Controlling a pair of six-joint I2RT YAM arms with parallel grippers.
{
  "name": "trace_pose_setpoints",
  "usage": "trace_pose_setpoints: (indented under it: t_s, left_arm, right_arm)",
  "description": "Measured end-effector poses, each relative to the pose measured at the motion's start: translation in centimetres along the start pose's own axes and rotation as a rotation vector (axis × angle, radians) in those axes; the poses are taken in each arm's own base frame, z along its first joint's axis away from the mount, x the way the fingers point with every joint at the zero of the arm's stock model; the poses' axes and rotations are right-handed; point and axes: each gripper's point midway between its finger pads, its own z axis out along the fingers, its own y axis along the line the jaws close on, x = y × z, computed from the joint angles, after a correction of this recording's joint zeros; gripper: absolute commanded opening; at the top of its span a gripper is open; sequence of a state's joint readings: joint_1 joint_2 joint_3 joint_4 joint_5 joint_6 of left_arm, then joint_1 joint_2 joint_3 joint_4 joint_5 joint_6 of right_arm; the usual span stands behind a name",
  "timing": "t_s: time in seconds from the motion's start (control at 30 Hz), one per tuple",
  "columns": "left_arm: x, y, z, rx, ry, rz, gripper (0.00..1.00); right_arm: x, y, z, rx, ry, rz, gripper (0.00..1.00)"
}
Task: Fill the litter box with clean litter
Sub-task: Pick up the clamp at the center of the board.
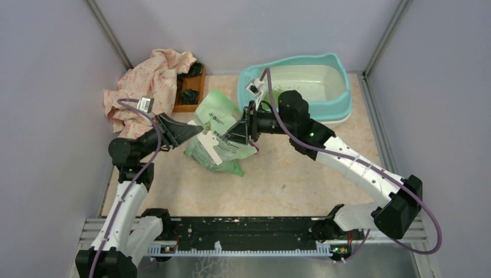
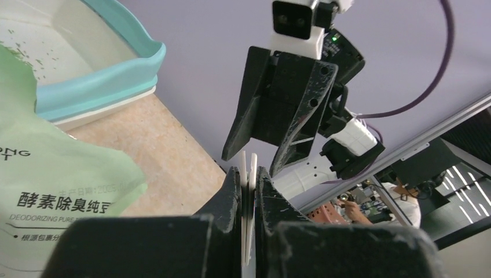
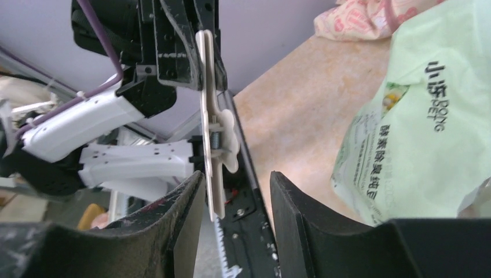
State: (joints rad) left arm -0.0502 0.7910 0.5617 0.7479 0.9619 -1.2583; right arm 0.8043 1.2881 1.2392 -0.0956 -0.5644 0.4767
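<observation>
Surface: beige marbled table [image 1: 301, 179], lavender walls on three sides. The litter box [image 1: 343, 92] sits at the far right. Its cream basin is mostly bare, and we see a heap of green clean litter [image 2: 26, 51] at its left end, with scattered specks around it. The bulk is presumably inside the pale green bag [image 1: 217, 116], which lies mid-table, between the arms and near the box.

Left gripper [image 1: 197, 128]: jaws pinched narrow on one end of a white spring clip [image 1: 213, 147], held on edge above the bag. Right gripper [image 3: 237, 179]: fingers apart, straddling the clip's other end. We see the clip beside one finger, with a clear gap to the other, so the right gripper holds nothing.

We judge that this is a clip handover, so the bag mouth can be clipped shut. The fill itself has already begun.

A pink cloth [image 1: 147, 87] and a wooden tray [image 1: 188, 95] sit at the far left, apart from the work.
</observation>
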Motion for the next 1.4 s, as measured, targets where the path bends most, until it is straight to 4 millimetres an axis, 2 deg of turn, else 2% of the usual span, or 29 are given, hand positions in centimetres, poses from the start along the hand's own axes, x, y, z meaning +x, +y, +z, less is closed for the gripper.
trace_pose_setpoints:
  t_s: [0.07,0.17,0.3,0.57,0.77,1.27,1.4]
  left_arm:
    - [-0.2,-0.2,0.2,0.004,0.015,-0.026,0.00]
    - [-0.3,-0.1,0.6,0.005,0.048,-0.083,0.00]
    - [0.3,0.6,0.8,-0.003,0.090,-0.174,0.00]
    - [1.9,0.8,1.6,0.012,0.167,-0.263,0.00]
    - [2.2,0.4,1.8,0.023,0.180,-0.275,0.00]
    - [2.1,0.5,1.8,0.020,0.181,-0.265,0.00]
    - [2.1,-0.1,2.0,0.034,0.187,-0.260,0.00]
  right_arm:
    - [0.4,0.2,-0.4,-0.034,0.001,0.061,0.48]
    - [1.1,0.9,-0.4,-0.095,0.012,0.135,0.55]
    - [1.9,2.0,-0.5,-0.176,0.028,0.213,0.57]
    - [0.7,3.8,-0.8,-0.267,0.001,0.240,0.56]
    - [1.3,3.0,-0.3,-0.239,0.018,0.261,0.56]
    - [1.4,2.2,-0.5,-0.179,0.007,0.227,0.54]
    - [1.9,1.2,-0.3,-0.131,0.015,0.238,0.54]
